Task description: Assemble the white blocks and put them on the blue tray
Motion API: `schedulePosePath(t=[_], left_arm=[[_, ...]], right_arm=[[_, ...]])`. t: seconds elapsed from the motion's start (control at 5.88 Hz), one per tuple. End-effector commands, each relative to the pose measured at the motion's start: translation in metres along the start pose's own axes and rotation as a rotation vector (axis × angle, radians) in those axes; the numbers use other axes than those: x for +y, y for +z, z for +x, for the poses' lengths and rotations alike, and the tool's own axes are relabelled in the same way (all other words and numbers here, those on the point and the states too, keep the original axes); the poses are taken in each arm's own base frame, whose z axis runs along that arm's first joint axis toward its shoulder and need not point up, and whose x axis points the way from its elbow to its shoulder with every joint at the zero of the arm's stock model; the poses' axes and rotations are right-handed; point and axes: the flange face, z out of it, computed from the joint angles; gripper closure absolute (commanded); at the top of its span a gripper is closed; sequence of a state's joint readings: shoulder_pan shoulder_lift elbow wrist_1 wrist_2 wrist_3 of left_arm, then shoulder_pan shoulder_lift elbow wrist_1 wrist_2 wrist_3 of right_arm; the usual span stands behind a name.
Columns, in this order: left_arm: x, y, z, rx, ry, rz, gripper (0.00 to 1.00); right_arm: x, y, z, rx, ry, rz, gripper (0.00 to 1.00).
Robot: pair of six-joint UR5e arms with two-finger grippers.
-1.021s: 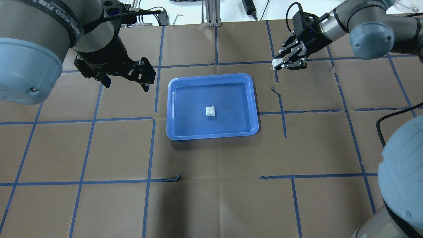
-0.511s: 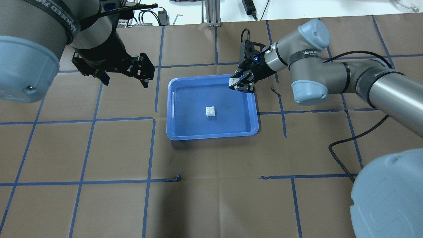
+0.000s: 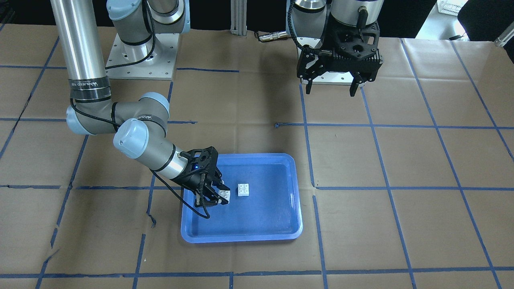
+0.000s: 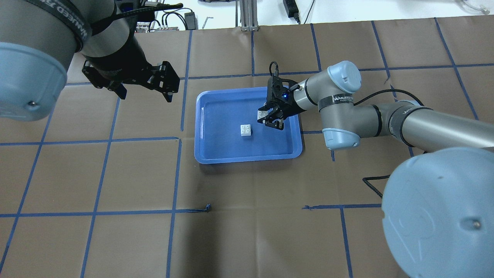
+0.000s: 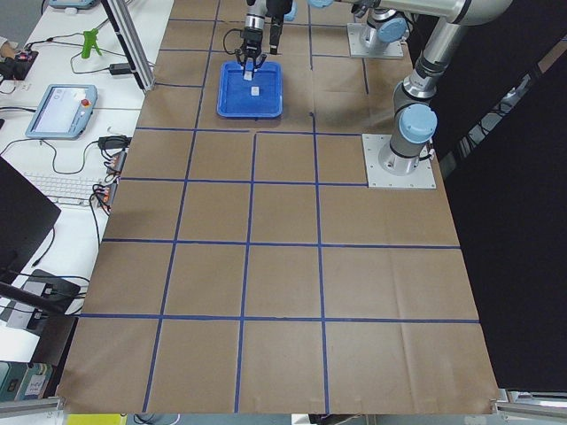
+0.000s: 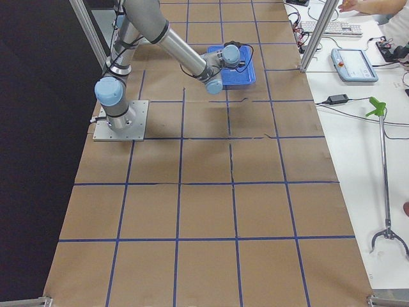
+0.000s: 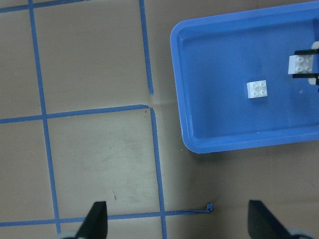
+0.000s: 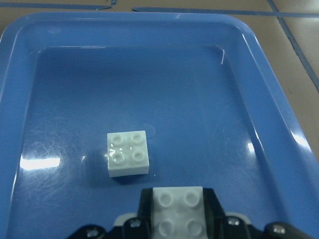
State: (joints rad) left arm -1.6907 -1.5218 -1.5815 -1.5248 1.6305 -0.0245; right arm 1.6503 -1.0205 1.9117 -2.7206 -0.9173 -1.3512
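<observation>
The right gripper, pinching a white block, has crossed the blue tray rim beside the loose block.

Taped brown table; blue tray on it

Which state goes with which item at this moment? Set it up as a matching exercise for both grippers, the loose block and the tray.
Items
1. left gripper
2. right gripper
3. loose white block
4. blue tray

States
A. lying studs up on the tray floor
B. resting on the brown table cover
C. shut on the held white block, above the tray
D. open and empty, off to the tray's side

Pairs: 1-D, 2-C, 3-A, 4-B
</observation>
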Motion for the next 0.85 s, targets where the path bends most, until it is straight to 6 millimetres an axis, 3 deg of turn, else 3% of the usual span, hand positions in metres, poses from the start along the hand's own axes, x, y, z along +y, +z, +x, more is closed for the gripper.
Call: schedulePosePath(t=[0.0, 0.17, 0.68], left_arm=[[0.0, 0.0, 0.0, 0.0, 0.0, 0.001, 0.01], [0.0, 0.0, 0.0, 0.0, 0.0, 0.002, 0.01], [0.001, 0.001, 0.001, -0.002, 0.001, -0.003, 0.01]], right_arm=[[-0.001, 0.012, -0.006, -0.018, -0.008, 0.0, 0.74], [-0.008, 0.018, -0.012, -0.03, -0.013, 0.002, 0.74], [-0.006, 0.022, -0.017, -0.045, -0.005, -0.003, 0.73]])
